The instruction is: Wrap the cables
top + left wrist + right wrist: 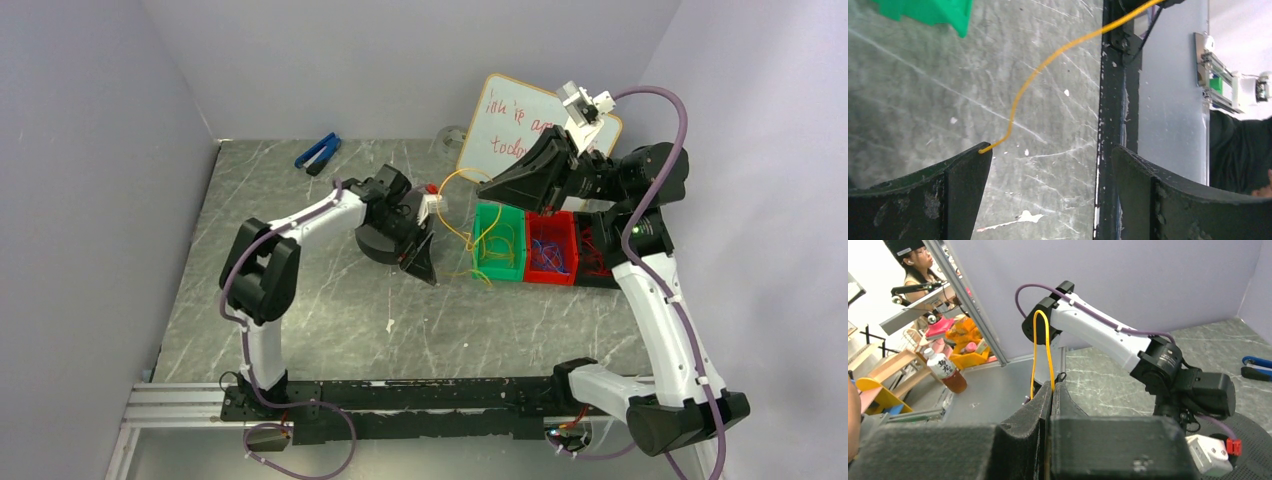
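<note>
A thin yellow cable (455,182) hangs from my right gripper (487,189), which hangs above the green bin's left edge. In the right wrist view, the right gripper (1053,386) is shut on this cable (1035,347), and a narrow loop stands up from its tips. My left gripper (425,270) hangs left of the bin, pointing more sideways than down. Seen from the left wrist, it (1050,155) stands wide open with nothing between its fingers. The cable (1048,60) ends at the tip of one left finger (965,175). More yellow loops lie in the green bin.
A red bin (553,276) with blue-purple wires adjoins the green one, with a black bin to its right. A whiteboard (520,125) leans at the back. A blue tool (318,152) lies far left. A black round object (375,243) sits under the left wrist.
</note>
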### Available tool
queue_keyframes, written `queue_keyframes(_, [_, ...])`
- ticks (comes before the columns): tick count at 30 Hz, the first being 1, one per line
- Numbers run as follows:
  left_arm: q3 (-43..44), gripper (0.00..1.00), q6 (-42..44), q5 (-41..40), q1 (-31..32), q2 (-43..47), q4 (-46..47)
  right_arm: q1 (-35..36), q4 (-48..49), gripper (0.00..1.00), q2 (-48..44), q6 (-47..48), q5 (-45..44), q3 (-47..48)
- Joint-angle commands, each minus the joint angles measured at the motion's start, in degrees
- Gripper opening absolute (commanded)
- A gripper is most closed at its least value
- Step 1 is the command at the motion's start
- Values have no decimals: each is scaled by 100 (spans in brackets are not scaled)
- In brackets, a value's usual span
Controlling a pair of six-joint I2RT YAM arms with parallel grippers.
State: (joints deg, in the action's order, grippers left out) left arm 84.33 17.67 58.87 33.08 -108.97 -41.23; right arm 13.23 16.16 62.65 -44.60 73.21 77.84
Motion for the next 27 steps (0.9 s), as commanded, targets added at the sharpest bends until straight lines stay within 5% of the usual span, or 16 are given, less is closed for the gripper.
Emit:
queue_keyframes(1, [434, 94, 713, 487, 162, -191, -794, 13, -10, 0, -69, 105, 123, 368])
queue_keyframes(6, [521, 94, 389, 542, 174, -370, -485, 17, -308, 0, -75, 335, 127, 520])
queue_keyframes(15, [861, 60, 323, 625, 223, -615, -615, 15, -522, 0, -128, 505, 126, 564])
queue_keyframes(22, [813, 73, 844, 441, 389, -687, -1040, 19, -622, 0, -140, 580, 132, 592])
queue_keyframes(27, [1225, 66, 1408, 648, 544, -1021, -1860, 16, -575, 0, -122, 548, 140, 602])
